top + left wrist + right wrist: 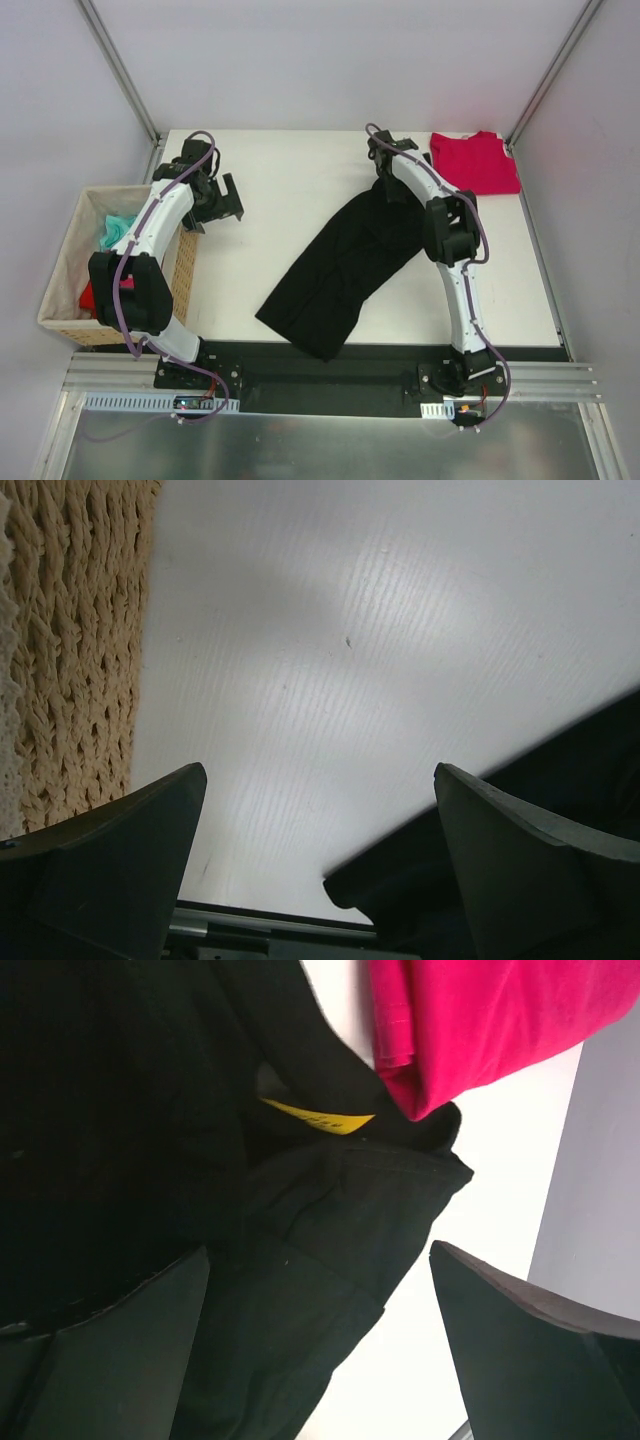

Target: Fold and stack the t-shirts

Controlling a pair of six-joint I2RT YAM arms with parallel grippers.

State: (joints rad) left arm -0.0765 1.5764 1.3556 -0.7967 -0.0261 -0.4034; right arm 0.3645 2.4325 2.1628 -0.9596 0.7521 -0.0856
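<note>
The black t-shirt [340, 265] lies crumpled in a long diagonal strip across the middle of the table. Its far end, with a yellow neck label [320, 1118], sits under my right gripper [388, 188]. In the right wrist view that gripper [318, 1252] is open, with black cloth [150, 1110] beneath and between its fingers, not pinched. The red t-shirt [475, 160] lies folded flat at the back right corner, and its edge [480, 1020] touches the black one. My left gripper [225, 205] hangs open over bare table [318, 770], left of the black t-shirt [560, 800].
A woven tan basket [60, 290] stands off the table's left edge beside the left arm, with teal cloth [118, 228] and some red cloth inside. Its wall [70, 650] is close to my left gripper. Grey walls and metal posts enclose the table.
</note>
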